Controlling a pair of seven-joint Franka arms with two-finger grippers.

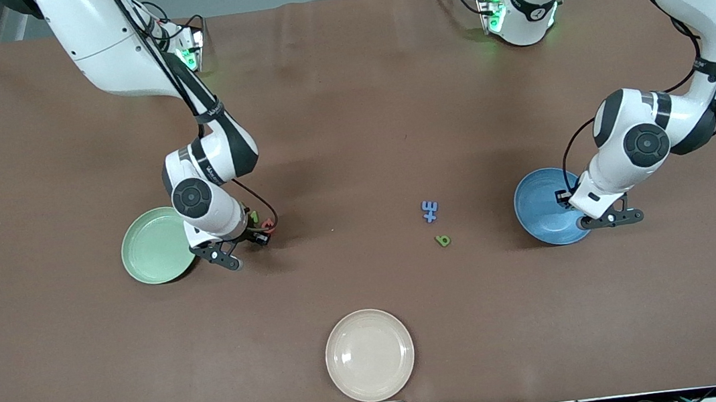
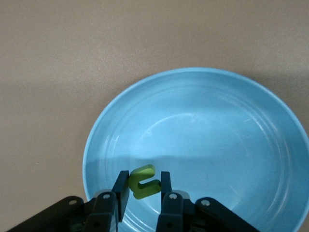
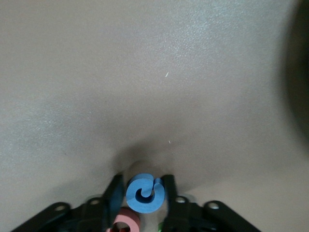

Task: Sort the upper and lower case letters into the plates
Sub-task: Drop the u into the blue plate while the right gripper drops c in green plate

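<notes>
1. Left tool (image 2: 141, 186) hangs over the blue plate (image 1: 538, 211), at the plate's edge toward the left arm's end of the surface (image 1: 350, 128). Its fingers are clenched on a green letter (image 2: 144, 181), held flat above the plate's floor.
2. Right tool (image 3: 141, 193) is down at the surface just beside the pale green plate (image 1: 151, 246). Its fingers are clamped on a blue letter (image 3: 144, 193), a curled shape, lying flat between them.
3. A pink-red letter (image 3: 126, 220) lies right under the right tool, touching or nearly touching the blue one; a trace of green shows beside it, too little to identify.
4. Near mid-surface, two blue letters (image 1: 429, 210) lie touching each other; a green letter "b" (image 1: 443, 240) lies just nearer the front camera.
5. Cream plate (image 1: 369, 355) sits at the surface's front edge, well apart from the letters.
6. Pale green plate holds no letters in the front view.
</notes>
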